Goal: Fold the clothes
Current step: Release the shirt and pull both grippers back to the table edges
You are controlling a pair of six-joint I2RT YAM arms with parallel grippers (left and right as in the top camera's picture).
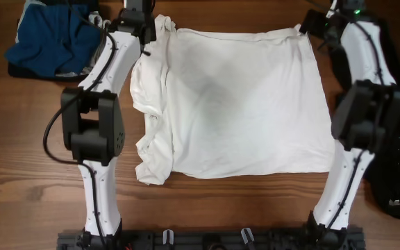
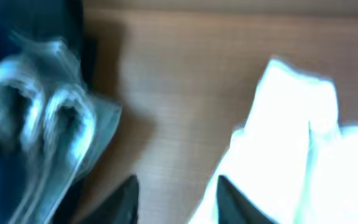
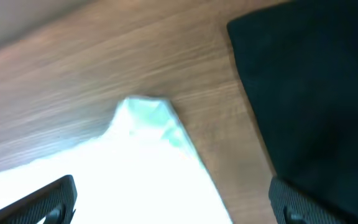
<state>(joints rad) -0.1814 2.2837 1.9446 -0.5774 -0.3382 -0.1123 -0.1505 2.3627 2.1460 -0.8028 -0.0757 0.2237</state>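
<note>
Since both claws sit over the far edge of the white T-shirt [image 1: 242, 104], log their state first. The left claw [image 2: 179, 202] is spread and pinches nothing. Bare bench [image 2: 185, 93] shows between its fingers, and the white cloth lies just beside one of them. The right claw [image 3: 173, 198] is spread wide and also empty, with white fabric under the gap and a shirt corner poking out just ahead of it.

From the claws, the shirt runs flat across the bench back toward the arm bases. The side below the left claw is bunched and rumpled; the side below the right claw lies smooth. A blue garment [image 1: 51, 42] is heaped outboard of the left claw. A black garment [image 3: 309, 81] lies outboard of the right claw, with a strip of wood between it and the shirt corner.

Expect the shirt to be light, limp and thin, with no stiffness at all. It will likely sag between two grips and drag on the wood. Take hold at the two far corners, pinching well in from the hem so you catch both layers. The bunched side looks likely to snag or fold unevenly, so grip there below the wrinkles if you can.
</note>
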